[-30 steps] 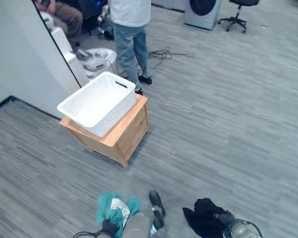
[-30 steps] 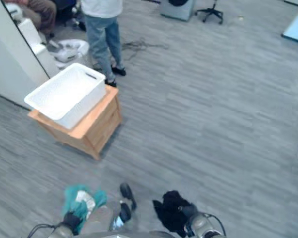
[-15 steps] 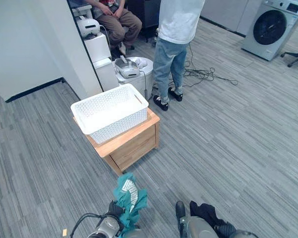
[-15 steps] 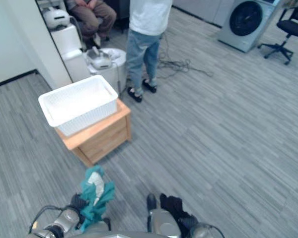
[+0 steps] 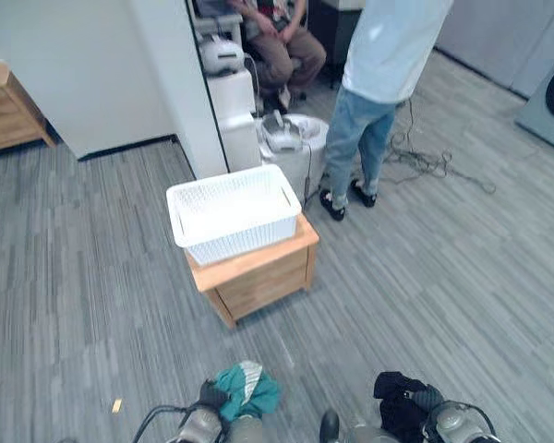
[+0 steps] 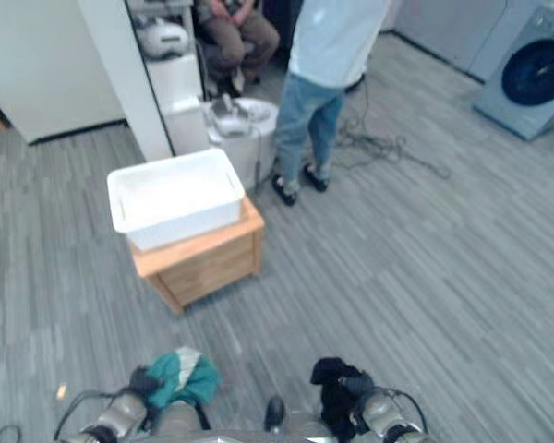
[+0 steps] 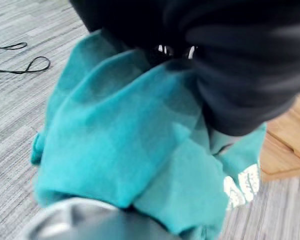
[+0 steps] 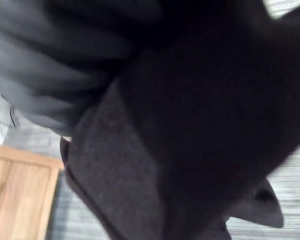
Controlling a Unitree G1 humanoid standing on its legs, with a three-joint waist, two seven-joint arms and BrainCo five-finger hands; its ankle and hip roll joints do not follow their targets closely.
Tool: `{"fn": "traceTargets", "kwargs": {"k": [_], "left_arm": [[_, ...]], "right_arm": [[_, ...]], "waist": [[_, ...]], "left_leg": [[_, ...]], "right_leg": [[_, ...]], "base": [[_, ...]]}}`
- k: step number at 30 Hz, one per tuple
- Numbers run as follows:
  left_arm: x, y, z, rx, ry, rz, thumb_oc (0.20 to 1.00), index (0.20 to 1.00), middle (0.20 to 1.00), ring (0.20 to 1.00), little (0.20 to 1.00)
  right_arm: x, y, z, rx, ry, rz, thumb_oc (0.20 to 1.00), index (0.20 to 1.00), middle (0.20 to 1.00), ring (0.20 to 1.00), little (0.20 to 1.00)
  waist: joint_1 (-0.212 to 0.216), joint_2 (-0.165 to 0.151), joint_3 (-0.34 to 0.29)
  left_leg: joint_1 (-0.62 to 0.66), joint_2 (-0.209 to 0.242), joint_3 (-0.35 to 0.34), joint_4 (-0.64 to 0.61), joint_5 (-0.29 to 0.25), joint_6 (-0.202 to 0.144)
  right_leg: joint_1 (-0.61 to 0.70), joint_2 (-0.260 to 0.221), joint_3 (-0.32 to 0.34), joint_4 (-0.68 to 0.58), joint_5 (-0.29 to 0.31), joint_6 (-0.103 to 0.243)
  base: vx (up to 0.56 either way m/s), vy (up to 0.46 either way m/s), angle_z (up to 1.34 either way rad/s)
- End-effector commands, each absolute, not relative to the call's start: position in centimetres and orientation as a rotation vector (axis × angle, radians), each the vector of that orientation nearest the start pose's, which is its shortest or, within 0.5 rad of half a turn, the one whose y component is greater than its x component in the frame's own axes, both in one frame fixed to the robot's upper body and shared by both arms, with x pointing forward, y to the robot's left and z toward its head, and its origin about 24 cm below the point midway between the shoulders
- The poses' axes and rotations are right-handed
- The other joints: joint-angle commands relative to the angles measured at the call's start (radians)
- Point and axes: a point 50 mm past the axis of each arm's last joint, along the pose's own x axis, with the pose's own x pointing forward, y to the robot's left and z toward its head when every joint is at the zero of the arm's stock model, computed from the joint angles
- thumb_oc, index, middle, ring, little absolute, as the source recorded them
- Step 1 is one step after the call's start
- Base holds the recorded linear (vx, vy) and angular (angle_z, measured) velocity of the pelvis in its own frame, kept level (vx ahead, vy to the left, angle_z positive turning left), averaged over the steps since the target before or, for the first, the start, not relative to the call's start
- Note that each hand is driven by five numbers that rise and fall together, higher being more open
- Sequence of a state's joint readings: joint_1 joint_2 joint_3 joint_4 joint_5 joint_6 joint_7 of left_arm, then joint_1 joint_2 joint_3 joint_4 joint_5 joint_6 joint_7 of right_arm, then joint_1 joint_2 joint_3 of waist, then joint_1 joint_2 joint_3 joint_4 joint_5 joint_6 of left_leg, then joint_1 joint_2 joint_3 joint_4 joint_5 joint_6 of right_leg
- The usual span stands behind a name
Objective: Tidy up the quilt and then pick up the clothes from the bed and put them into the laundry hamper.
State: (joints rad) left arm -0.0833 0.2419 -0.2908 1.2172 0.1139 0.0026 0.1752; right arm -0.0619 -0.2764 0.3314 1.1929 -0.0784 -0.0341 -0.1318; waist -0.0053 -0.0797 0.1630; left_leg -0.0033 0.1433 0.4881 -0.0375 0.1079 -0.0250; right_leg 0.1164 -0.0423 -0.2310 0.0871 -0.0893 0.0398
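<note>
1. Left hand, low at about eleven o'clock from where I stand, is bunched around a teal garment, fingers curled into the cloth so it rides close to the body.
2. Right hand, at one o'clock, clutches a black garment the same way; one piece per hand looks meant to save a trip.
3. White laundry hamper sits well ahead at twelve o'clock, raised on a wooden cabinet, likely so clothes can be dropped in from above.
4. A person stands just beyond it at one o'clock, close enough to mind on approach.
</note>
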Motion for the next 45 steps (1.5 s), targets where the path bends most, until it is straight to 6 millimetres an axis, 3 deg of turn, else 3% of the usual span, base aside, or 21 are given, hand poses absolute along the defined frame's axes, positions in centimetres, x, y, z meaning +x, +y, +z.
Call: {"fn": "traceTargets", "kwargs": {"k": [1,2,3,4,5,6,10,12,13,16,17,18,22,23,25,26,28,29,33,41,45], "left_arm": [[15.1,24.2,-14.0,0.745,1.023,-0.065,0.2,0.2,0.2,0.2,0.2],[15.7,25.1,-13.5,0.788,1.008,-0.06,0.2,0.2,0.2,0.2,0.2],[15.7,25.1,-13.5,0.788,1.008,-0.06,0.2,0.2,0.2,0.2,0.2],[15.9,25.8,-13.2,0.814,1.004,-0.053,0.2,0.2,0.2,0.2,0.2],[15.9,25.8,-13.2,0.814,1.004,-0.053,0.2,0.2,0.2,0.2,0.2],[15.5,26.0,-13.3,0.833,1.01,-0.067,0.2,0.2,0.2,0.2,0.2],[15.2,26.4,-13.3,0.846,1.019,-0.069,0.2,0.2,0.2,0.2,0.2],[14.8,27.2,-13.2,0.856,1.031,-0.061,0.2,0.2,0.2,0.2,0.2],[14.8,27.2,-13.2,0.855,1.031,-0.062,0.2,0.2,0.2,0.2,0.2],[13.2,27.5,-13.6,0.815,1.068,-0.031,0.2,0.2,0.2,0.2,0.2],[14.8,26.4,-13.2,0.707,0.977,0.053,0.2,0.2,0.2,0.2,0.2],[14.9,26.4,-13.2,0.708,0.976,0.053,0.2,0.2,0.2,0.2,0.2],[14.5,25.7,-13.4,0.67,0.968,0.044,0.2,0.2,0.2,0.2,0.2],[13.4,26.0,-13.8,0.671,1.009,0.05,0.2,0.2,0.2,0.2,0.2],[13.3,26.1,-13.8,0.674,1.012,0.053,0.2,0.2,0.2,0.2,0.2],[13.0,26.5,-13.8,0.682,1.021,0.057,0.2,0.2,0.2,0.2,0.2],[13.0,26.5,-13.8,0.681,1.022,0.059,0.2,0.2,0.2,0.2,0.2],[12.5,27.2,-13.7,0.68,1.04,0.086,0.2,0.2,0.2,0.2,0.2],[11.4,27.7,-14.0,0.673,1.08,0.111,0.2,0.2,0.2,0.2,0.2],[9.9,28.4,-14.1,0.65,1.114,0.161,0.2,0.2,0.2,0.2,0.2],[11.3,28.4,-13.5,0.593,1.037,0.223,0.2,0.2,0.2,0.2,0.2]], "right_arm": [[16.4,-20.9,-13.8,-0.581,0.917,0.123,0.2,0.2,0.2,0.2,0.2],[18.2,-20.2,-12.9,-0.562,0.841,0.117,0.2,0.2,0.2,0.2,0.2],[18.2,-20.2,-12.9,-0.562,0.841,0.117,0.2,0.2,0.2,0.2,0.2],[20.0,-20.1,-11.5,-0.556,0.739,0.102,0.2,0.2,0.2,0.2,0.2],[20.0,-20.1,-11.5,-0.556,0.739,0.102,0.2,0.2,0.2,0.2,0.2],[21.6,-20.2,-9.9,-0.562,0.633,0.093,0.2,0.2,0.2,0.2,0.2],[23.7,-21.3,-6.7,-0.59,0.47,0.056,0.2,0.2,0.2,0.2,0.2],[26.1,-22.1,-2.0,-0.649,0.242,0.035,0.2,0.2,0.2,0.2,0.2],[26.1,-22.1,-2.0,-0.65,0.243,0.035,0.2,0.2,0.2,0.2,0.2],[27.2,-22.9,2.7,-0.669,0.04,0.009,0.2,0.2,0.2,0.2,0.2],[28.5,-22.2,12.0,-0.764,-0.358,-0.011,0.2,0.2,0.2,0.2,0.2],[28.5,-22.2,12.0,-0.763,-0.358,-0.011,0.2,0.2,0.2,0.2,0.2],[28.2,-20.8,17.1,-0.821,-0.591,0.015,0.2,0.2,0.2,0.2,0.2],[27.9,-19.4,19.1,-0.853,-0.693,0.058,0.2,0.2,0.2,0.2,0.2],[27.7,-18.8,19.9,-0.862,-0.738,0.075,0.2,0.2,0.2,0.2,0.2],[27.5,-17.1,21.8,-0.854,-0.845,0.123,0.2,0.2,0.2,0.2,0.2],[27.5,-17.0,21.8,-0.853,-0.846,0.125,0.2,0.2,0.2,0.2,0.2],[27.8,-15.0,23.7,-0.843,-0.933,0.176,0.2,0.2,0.2,0.2,0.2],[28.0,-14.0,25.1,-0.848,-0.983,0.205,0.2,0.2,0.2,0.2,0.2],[29.5,-12.7,24.5,-0.822,-0.929,0.253,0.2,0.2,0.2,0.2,0.2],[31.3,-11.5,22.5,-0.803,-0.827,0.276,0.2,0.2,0.2,0.2,0.2]], "waist": [[-0.022,-0.01,0.048],[-0.035,0.005,0.076],[-0.035,0.005,0.077],[-0.057,0.006,0.089],[-0.058,0.006,0.09],[-0.082,-0.001,0.087],[-0.113,-0.008,0.084],[-0.132,-0.019,0.078],[-0.133,-0.018,0.079],[-0.144,-0.023,0.056],[-0.106,-0.043,0.097],[-0.106,-0.045,0.095],[-0.093,-0.033,0.069],[-0.093,-0.027,0.056],[-0.092,-0.027,0.046],[-0.083,-0.031,0.032],[-0.084,-0.031,0.031],[-0.066,-0.039,0.023],[-0.045,-0.044,0.017],[-0.007,-0.038,0.027],[0.018,-0.029,0.039]], "left_leg": [[0.015,-0.004,-0.024,-0.05,-0.051,-0.024],[0.052,0.001,-0.038,-0.05,-0.075,-0.003],[0.052,0.001,-0.038,-0.05,-0.075,-0.003],[0.071,-0.006,-0.065,-0.05,-0.094,-0.01],[0.072,-0.006,-0.066,-0.05,-0.094,-0.01],[0.081,-0.022,-0.087,-0.05,-0.114,-0.014],[0.095,-0.023,-0.113,-0.05,-0.139,-0.03],[0.128,-0.016,-0.11,-0.05,-0.162,-0.043],[0.13,-0.016,-0.111,-0.05,-0.162,-0.043],[0.195,-0.009,-0.105,-0.035,-0.18,-0.056],[0.012,0.061,-0.142,0.34,-0.143,-0.092],[0.011,0.058,-0.141,0.336,-0.138,-0.091],[0.036,0.053,-0.118,0.136,-0.131,-0.084],[0.064,0.044,-0.114,0.085,-0.129,-0.076],[0.075,0.041,-0.104,0.059,-0.118,-0.076],[0.103,0.035,-0.092,0.016,-0.111,-0.075],[0.104,0.034,-0.09,0.011,-0.109,-0.074],[0.125,0.028,-0.082,-0.022,-0.102,-0.071],[0.137,0.02,-0.078,-0.044,-0.105,-0.068],[0.119,0.008,-0.098,-0.05,-0.111,-0.064],[0.105,0.005,-0.115,-0.05,-0.109,-0.063]], "right_leg": [[-0.009,-0.152,0.076,0.318,-0.039,0.137],[-0.136,-0.118,0.125,0.41,0.006,0.123],[-0.136,-0.119,0.124,0.41,0.005,0.123],[-0.164,-0.092,0.136,0.278,-0.04,0.102],[-0.162,-0.092,0.135,0.277,-0.04,0.102],[-0.168,-0.074,0.187,0.078,-0.02,0.092],[-0.219,-0.072,0.271,-0.084,0.052,0.116],[-0.236,-0.088,0.264,-0.124,0.063,0.122],[-0.232,-0.089,0.264,-0.126,0.064,0.122],[-0.185,-0.08,0.265,-0.135,0.082,0.112],[-0.05,-0.068,0.224,-0.158,0.043,0.039],[-0.054,-0.07,0.225,-0.158,0.046,0.039],[-0.032,-0.071,0.202,-0.155,0.015,0.052],[-0.032,-0.067,0.203,-0.141,0.012,0.055],[-0.038,-0.067,0.201,-0.138,0.014,0.055],[-0.036,-0.07,0.196,-0.137,0.017,0.062],[-0.038,-0.07,0.197,-0.137,0.017,0.062],[-0.041,-0.077,0.198,-0.139,0.023,0.071],[-0.04,-0.087,0.187,-0.147,0.03,0.082],[-0.046,-0.11,0.157,-0.155,0.043,0.098],[-0.048,-0.118,0.137,-0.162,0.049,0.1]], "base": [[0.29,0.192,0.41],[0.29,0.188,0.27],[0.46,0.089,0.59],[0.27,-0.017,0.65],[0.48,-0.086,0.84],[0.21,-0.072,0.56],[0.24,-0.128,0.62],[0.27,-0.178,0.38],[0.26,-0.157,0.37],[0.34,-0.274,0.1],[0.41,-0.413,0.09],[0.37,-0.326,0.32],[0.17,0.089,0.14],[0.16,0.118,-0.17],[0.15,0.104,-0.03],[0.14,0.087,-0.04],[0.1,0.055,-0.23],[0.11,0.066,-0.16],[0.09,0.053,0.1],[0.04,0.02,0.19],[0.01,0.0,0.17]]}}
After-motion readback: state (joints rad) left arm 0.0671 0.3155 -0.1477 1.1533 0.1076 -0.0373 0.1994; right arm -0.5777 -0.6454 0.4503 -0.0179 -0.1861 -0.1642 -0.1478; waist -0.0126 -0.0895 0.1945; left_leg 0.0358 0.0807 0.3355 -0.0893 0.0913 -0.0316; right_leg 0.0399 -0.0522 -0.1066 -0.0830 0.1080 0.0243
